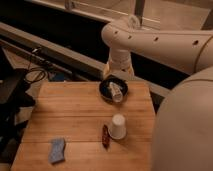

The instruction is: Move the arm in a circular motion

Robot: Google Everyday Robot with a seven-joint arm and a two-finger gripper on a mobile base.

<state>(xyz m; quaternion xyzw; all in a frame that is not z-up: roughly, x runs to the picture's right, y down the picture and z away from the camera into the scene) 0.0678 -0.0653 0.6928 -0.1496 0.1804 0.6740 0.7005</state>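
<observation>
Gripper hangs over the far edge of the black bowl; it is open. The arm reaches in from the right above the wooden table. Nothing shows how much of the circle is traced or left.

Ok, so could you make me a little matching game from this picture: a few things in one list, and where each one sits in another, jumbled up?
Things:
1. blue sponge
2. white cup
3. black bowl
4. end effector of the cream arm

Places:
A. near the table's far edge, with a tipped cup lying in it
B. near left corner of the table
C. hanging just behind the bowl, at the table's far edge
D. right side of the table, next to a reddish-brown stick

Pairs: 1-B, 2-D, 3-A, 4-C
</observation>
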